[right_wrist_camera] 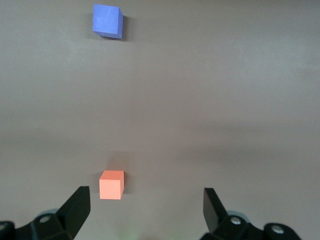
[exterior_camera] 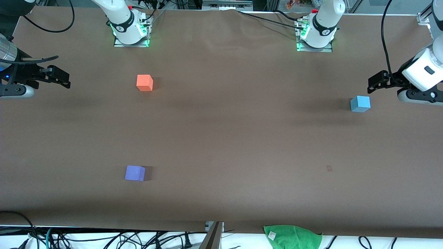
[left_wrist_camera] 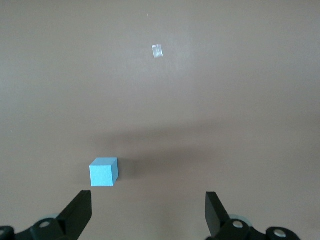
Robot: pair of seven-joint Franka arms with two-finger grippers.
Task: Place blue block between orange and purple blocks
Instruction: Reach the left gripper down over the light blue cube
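Observation:
The blue block [exterior_camera: 360, 104] sits on the brown table toward the left arm's end. My left gripper [exterior_camera: 373, 84] hangs over the table close to it, open and empty. In the left wrist view the blue block [left_wrist_camera: 104, 172] lies just ahead of one fingertip of the open left gripper [left_wrist_camera: 149, 210]. The orange block [exterior_camera: 144, 83] and the purple block [exterior_camera: 135, 173] sit toward the right arm's end, the purple one nearer the front camera. My right gripper [exterior_camera: 65, 80] is open and empty over the table's end. The right wrist view shows the gripper [right_wrist_camera: 146, 207], the orange block [right_wrist_camera: 111, 184] and the purple block [right_wrist_camera: 107, 21].
A green cloth [exterior_camera: 292, 237] lies at the table's edge nearest the front camera. A small pale mark [exterior_camera: 329, 168] is on the table surface; it also shows in the left wrist view [left_wrist_camera: 157, 51]. Cables run along the near edge.

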